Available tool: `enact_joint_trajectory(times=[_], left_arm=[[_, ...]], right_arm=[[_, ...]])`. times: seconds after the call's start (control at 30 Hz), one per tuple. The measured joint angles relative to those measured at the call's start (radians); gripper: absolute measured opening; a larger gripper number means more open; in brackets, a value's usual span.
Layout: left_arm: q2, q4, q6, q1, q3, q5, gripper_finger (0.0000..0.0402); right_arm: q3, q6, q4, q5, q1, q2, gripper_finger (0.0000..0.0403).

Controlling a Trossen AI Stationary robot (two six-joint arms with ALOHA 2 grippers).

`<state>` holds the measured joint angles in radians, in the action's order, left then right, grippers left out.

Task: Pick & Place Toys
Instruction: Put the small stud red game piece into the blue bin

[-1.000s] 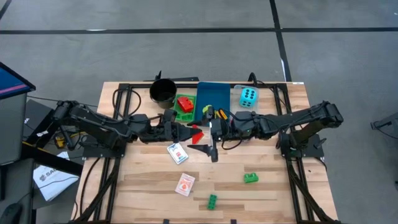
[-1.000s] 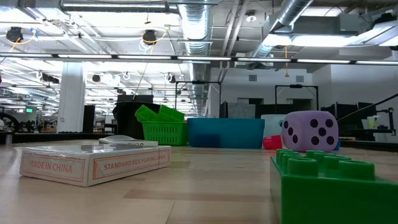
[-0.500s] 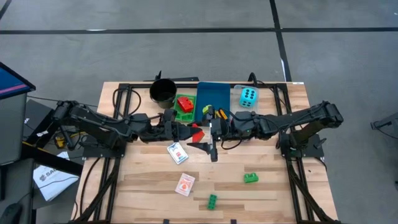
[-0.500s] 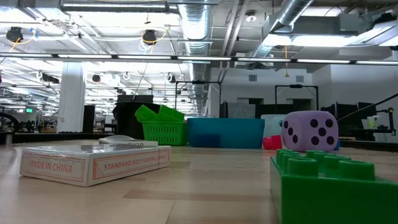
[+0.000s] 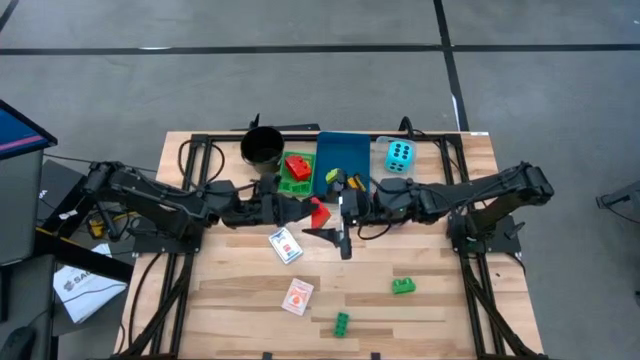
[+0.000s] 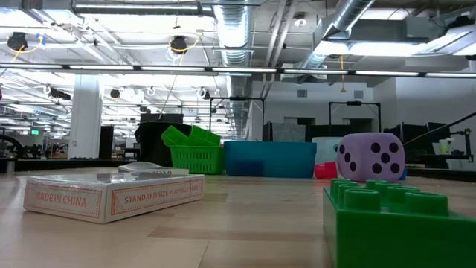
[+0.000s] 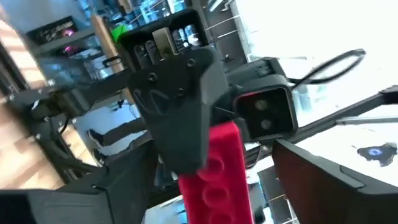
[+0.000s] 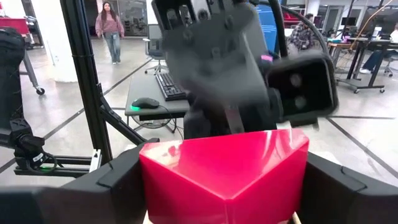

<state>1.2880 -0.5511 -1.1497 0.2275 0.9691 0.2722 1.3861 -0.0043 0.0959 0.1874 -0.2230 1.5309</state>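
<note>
Your left hand has just spread its fingers and let go of the red brick, which your right hand now clamps alone above mid-counter. Handover looks done, so you can carry it to a tray.
</note>
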Motion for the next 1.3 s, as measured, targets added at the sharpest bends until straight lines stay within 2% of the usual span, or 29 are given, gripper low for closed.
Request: enact_joint_trajectory(times=[0.17,0.33,0.47,0.7,0.87,0.97,1.13,1.3], left_arm=[[-0.129,0.206,0.083,-0.004,0.0,0.003,0.0323],[-0.319,0.461,0.225,-0.004,0.001,0.139,0.0324],[-0.454,0.596,0.372,-0.005,0.001,0.244,0.0324],[-0.599,0.746,0.55,-0.005,0.001,0.373,0.0324],[-0.636,0.823,0.649,-0.005,0.0,0.417,0.0324],[-0.64,0.844,0.678,-0.005,0.0,0.42,0.0324],[-0.64,0.853,0.68,-0.005,0.0,0.42,0.0324],[-0.64,0.855,0.681,-0.005,0.0,0.409,0.0324]], right_arm=[[0.0,0.004,-0.03,0.05,0.001,-0.034,0.03],[0.001,0.008,-0.055,0.125,0.007,-0.069,0.03],[0.0,0.081,-0.137,0.202,0.035,-0.066,0.0301],[0.001,0.309,-0.32,0.234,0.162,-0.024,0.0301],[0.005,0.441,-0.422,0.242,0.296,0.016,0.0301],[-0.007,0.523,-0.525,0.223,0.379,0.048,0.0301],[-0.001,0.632,-0.485,0.112,0.487,0.141,0.0301],[0.0,0.709,-0.466,0.03,0.545,0.27,0.0302]])
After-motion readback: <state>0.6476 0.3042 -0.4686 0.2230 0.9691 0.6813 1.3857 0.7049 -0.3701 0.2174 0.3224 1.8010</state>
